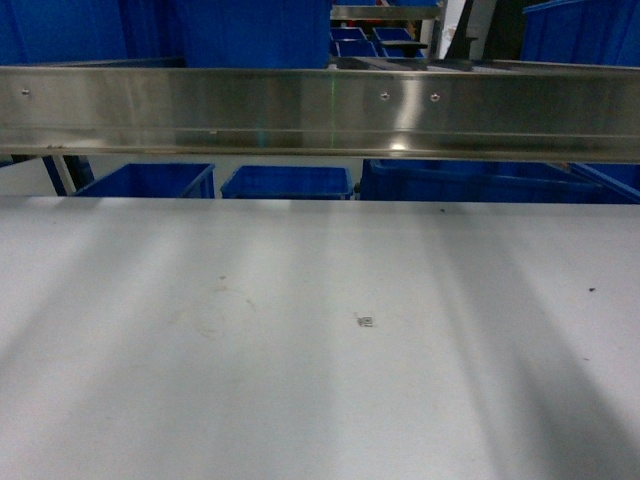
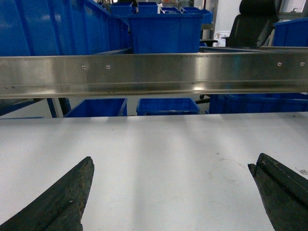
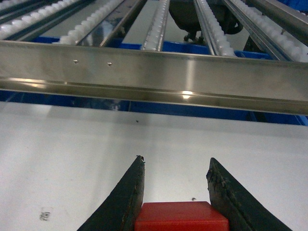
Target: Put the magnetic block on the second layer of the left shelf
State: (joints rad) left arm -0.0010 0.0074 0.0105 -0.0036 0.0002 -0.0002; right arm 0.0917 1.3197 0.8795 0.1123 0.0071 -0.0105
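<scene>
- Head view: bare white surface (image 1: pixel 320 350); steel rail (image 1: pixel 320 110) across the far edge; no block, no arm visible.
- Left wrist view: left pincer (image 2: pixel 171 192) spread wide, empty, over the surface, facing the rail.
- Right wrist view: right pincer (image 3: pixel 175 192) clamped on the red block (image 3: pixel 181 217); rail and roller shelf (image 3: pixel 159 19) lie beyond.

Dim bluish light, glare spots on steel rail (image 3: pixel 185 94), soft shadow bands across table (image 1: pixel 300 380), perhaps slightly blurred.
</scene>
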